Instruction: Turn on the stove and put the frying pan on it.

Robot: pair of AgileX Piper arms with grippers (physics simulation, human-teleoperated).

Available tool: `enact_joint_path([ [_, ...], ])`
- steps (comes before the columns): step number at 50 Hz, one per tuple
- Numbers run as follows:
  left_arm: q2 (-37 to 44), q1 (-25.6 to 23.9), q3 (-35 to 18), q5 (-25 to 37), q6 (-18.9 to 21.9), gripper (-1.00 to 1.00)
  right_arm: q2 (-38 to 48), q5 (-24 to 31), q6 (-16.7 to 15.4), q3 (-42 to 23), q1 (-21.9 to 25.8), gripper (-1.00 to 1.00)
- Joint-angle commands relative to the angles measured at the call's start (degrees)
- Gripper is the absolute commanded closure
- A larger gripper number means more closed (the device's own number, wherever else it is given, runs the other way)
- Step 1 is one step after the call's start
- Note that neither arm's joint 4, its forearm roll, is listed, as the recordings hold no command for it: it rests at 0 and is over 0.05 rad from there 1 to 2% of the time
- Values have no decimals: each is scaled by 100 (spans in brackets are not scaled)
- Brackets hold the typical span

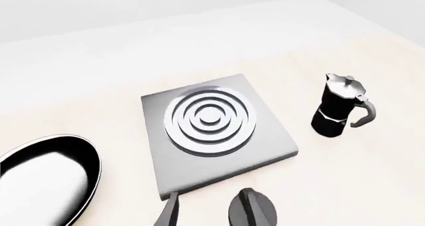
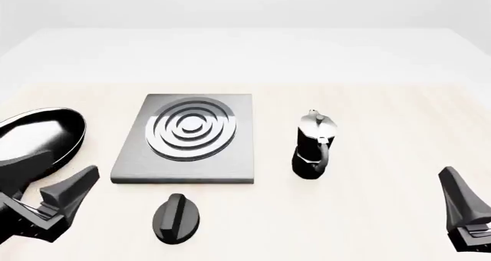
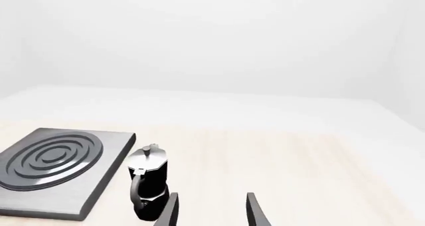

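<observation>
While no writing shows, left pincer (image 2: 77, 186) unclear, right pincer (image 3: 211, 208) open, pan (image 2: 34, 137) beside stove (image 2: 188, 137)

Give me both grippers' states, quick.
Left gripper: cannot be told, only one finger shows clearly; it holds nothing, near the frying pan.
Right gripper: open, empty.
</observation>
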Motion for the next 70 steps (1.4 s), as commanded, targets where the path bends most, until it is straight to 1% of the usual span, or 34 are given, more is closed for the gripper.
enact_joint_path([
  [1, 516, -473, -301, 437, -90, -100, -18, 28, 16, -19, 20, -100],
  [3, 577, -582, -314, 485, -75, -100, -15, 15, 23, -5, 18, -100],
  [5, 653, -676, -334, 530, -215, -100, -21, 10, 24, 11, 22, -100],
  [6, 727, -811, -346, 578, -256, -100, -19, -7, 27, 39, 23, -100],
  [12, 893, -962, -314, 665, -280, -100, -22, 4, 46, 37, -3, -100],
  [14, 955, -1064, -292, 703, -425, -100, -26, 10, 59, 29, -15, -100],
  [17, 995, -1158, -282, 751, -449, -100, -26, 5, 73, 32, -10, -100],
  [18, 996, -1190, -290, 766, -538, -100, -26, -7, 71, 44, 1, -100],
  [20, 1023, -1242, -282, 793, -579, -100, -28, -20, 81, 60, 19, -100],
  [21, 1052, -1307, -257, 801, -691, -100, 3, -53, 89, 59, 25, -100],
  [24, 1078, -1371, -221, 803, -751, -100, 0, -42, 91, 55, 29, -100],
  [27, 1179, -1414, -96, 717, -738, -100, -6, -30, 104, 47, 30, -100],
  [33, 1313, -1471, -11, 577, -746, -100, -13, -11, 113, 33, 20, -100],
  [45, 1994, -1458, 331, -253, -791, -100, -20, 14, 120, 21, 35, -100],
  [58, 2692, -1384, 562, -1048, -774, -100, -11, -7, 122, 36, 14, -100],
  [67, 3305, -1408, 713, -1731, -769, -100, -13, -6, 104, 64, 35, -100],
  [69, 3690, -1395, 853, -2217, -760, -100, -2, -23, 99, 70, 39, -100],
  [70, 3695, -1391, 817, -2169, -774, -100, 44, -60, 95, 62, 29, -100],
])
